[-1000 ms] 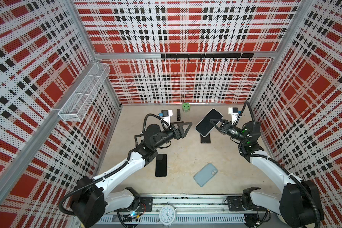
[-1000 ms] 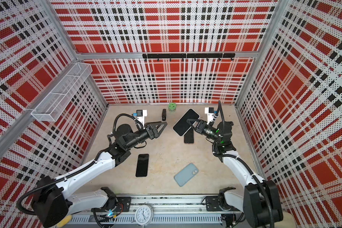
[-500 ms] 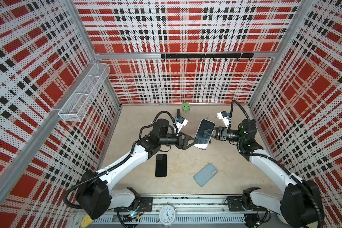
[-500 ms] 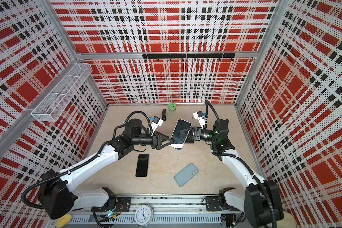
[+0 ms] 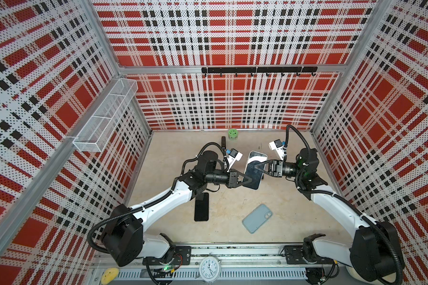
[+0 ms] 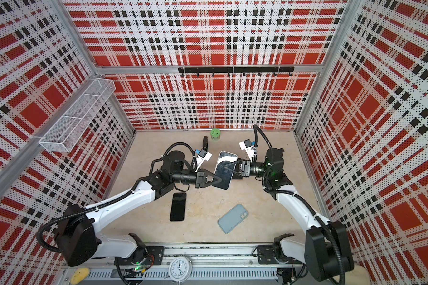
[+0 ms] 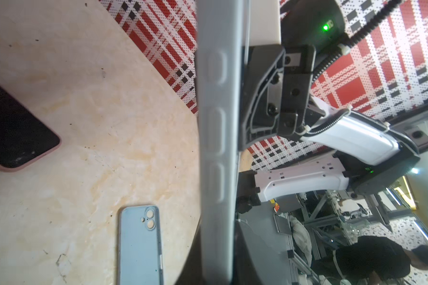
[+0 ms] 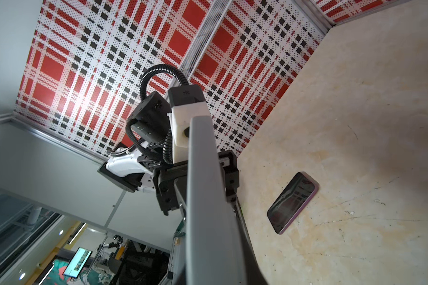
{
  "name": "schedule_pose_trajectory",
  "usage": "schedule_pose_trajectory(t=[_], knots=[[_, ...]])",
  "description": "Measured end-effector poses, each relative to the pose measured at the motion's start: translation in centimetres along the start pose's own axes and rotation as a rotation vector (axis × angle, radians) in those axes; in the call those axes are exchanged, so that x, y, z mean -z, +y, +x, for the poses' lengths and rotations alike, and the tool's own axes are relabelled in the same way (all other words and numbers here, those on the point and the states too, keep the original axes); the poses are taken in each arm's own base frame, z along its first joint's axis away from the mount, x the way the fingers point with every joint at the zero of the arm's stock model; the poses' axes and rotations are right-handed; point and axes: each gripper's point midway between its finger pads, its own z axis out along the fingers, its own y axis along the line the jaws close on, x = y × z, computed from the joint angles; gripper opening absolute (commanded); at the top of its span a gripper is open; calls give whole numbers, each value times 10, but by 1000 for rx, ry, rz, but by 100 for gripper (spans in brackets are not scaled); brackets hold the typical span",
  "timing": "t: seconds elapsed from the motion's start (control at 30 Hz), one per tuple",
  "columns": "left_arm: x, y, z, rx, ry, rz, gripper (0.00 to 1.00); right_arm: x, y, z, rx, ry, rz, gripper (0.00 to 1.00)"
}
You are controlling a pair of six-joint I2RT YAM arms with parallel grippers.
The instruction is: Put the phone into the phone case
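Phone (image 5: 254,170) clamped by left fingers (image 5: 245,181), right fingers (image 5: 258,164), pink-rimmed handset (image 7: 13,130) cut off

mid-air centre: left hand (image 5: 246,181) and right hand (image 5: 256,165) both grip raised phone (image 5: 254,172), barring the crossing | front surface (image 5: 294,217): black phone (image 5: 201,206), blue case (image 5: 257,218) apart, bare lane between | rear: green tub (image 5: 232,134), small black item (image 5: 223,142)

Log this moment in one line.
grey case: mid-air | left gripper: shut on it | right gripper: shut on it | black phone: on table

Left fingers (image 5: 244,182) now on grey case (image 5: 255,176)
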Motion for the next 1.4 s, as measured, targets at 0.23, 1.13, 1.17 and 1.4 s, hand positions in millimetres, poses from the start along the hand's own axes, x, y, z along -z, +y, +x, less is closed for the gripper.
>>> schedule_pose_trajectory(t=[0.23,1.13,1.17,1.4], knots=[[13,32,-7,63,-87,-97,0,14,-35,-24,-41,-100,218,40],[-4,272,2,555,-58,-519,8,85,-140,17,-287,-212,716,43],[-6,275,3,562,-52,-519,9,85,-141,18,-289,-211,717,43],[-11,287,22,623,-2,-524,17,85,-146,20,-299,-207,720,43]])
